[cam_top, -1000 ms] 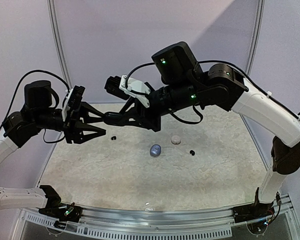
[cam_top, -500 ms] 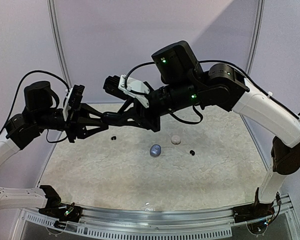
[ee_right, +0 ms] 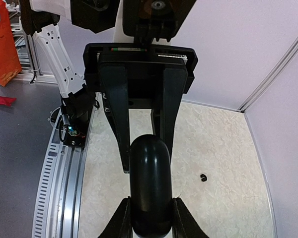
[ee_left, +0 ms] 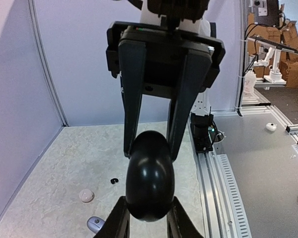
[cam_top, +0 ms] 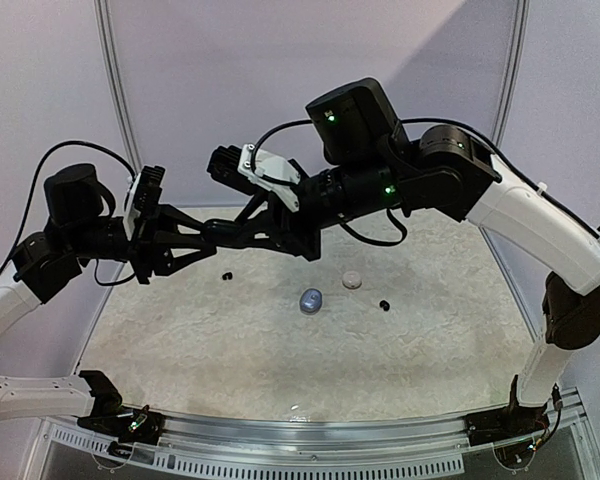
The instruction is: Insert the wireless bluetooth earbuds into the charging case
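A glossy black charging case (ee_left: pixel 150 173) hangs in mid-air, closed, with a gripper on each end. My left gripper (ee_left: pixel 148 201) is shut on its near end in the left wrist view. My right gripper (ee_right: pixel 150 206) is shut on the opposite end, and the case (ee_right: pixel 150 183) fills the gap between its fingers. In the top view the two grippers meet at the case (cam_top: pixel 216 237) above the table's left rear. Two black earbuds lie on the table, one (cam_top: pixel 226 275) below the case and one (cam_top: pixel 384 304) to the right. No earbud is in either gripper.
A silvery-blue rounded piece (cam_top: pixel 311 299) and a small white rounded piece (cam_top: pixel 352 280) lie mid-table; I cannot tell whether they are cases or buds. The pale mottled tabletop (cam_top: pixel 230 350) is walled at the back and sides. A metal rail (cam_top: pixel 310 430) runs along the near edge.
My left gripper stood open beside the case a second ago. It has shut on the case's free end. The right gripper kept its grip.
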Robot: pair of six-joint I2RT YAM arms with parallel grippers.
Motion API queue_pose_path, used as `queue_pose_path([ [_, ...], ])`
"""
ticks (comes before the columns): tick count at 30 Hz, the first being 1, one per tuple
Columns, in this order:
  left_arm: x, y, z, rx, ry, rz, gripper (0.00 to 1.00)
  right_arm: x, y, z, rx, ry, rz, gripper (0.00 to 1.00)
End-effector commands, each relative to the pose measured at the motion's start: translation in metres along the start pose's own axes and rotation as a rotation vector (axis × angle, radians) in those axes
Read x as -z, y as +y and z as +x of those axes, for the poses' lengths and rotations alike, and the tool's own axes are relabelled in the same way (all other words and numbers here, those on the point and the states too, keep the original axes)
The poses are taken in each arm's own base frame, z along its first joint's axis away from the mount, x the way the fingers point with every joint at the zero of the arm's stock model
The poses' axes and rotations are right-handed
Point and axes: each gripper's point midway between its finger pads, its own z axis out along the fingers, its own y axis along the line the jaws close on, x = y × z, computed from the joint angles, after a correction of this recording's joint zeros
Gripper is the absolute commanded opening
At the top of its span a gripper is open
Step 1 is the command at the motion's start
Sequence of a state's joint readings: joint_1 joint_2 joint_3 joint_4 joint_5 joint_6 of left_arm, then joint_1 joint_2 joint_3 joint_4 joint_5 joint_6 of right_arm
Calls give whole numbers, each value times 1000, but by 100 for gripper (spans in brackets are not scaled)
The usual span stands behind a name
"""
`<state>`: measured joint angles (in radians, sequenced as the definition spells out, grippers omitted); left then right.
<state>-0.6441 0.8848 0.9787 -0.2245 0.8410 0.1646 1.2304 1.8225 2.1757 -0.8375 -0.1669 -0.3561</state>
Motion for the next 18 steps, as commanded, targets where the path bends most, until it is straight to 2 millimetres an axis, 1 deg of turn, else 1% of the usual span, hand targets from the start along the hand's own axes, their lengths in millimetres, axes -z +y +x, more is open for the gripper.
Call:
queue_pose_path([
  [1, 0, -8, -15, -22, -71, 28, 0, -10, -8, -5, -19, -33, 46, 30],
  [4, 1, -9, -16, -50, -83, 27, 0, -10, -13, -5, -28, -43, 83, 35],
  [9, 1, -14, -16, -101, -77, 47, 0, -13, -20, -5, -40, -43, 120, 37],
  [12, 1, -15, -5, -130, -35, 47, 0, -11, -22, -8, -46, -55, 128, 38],
  [15, 1, -13, 4, -164, 3, 29, 0, -8, -23, -12, -53, -68, 131, 46],
  [18, 2, -15, 10, -224, 24, 34, 0, -5, -26, -15, -68, -79, 148, 51],
])
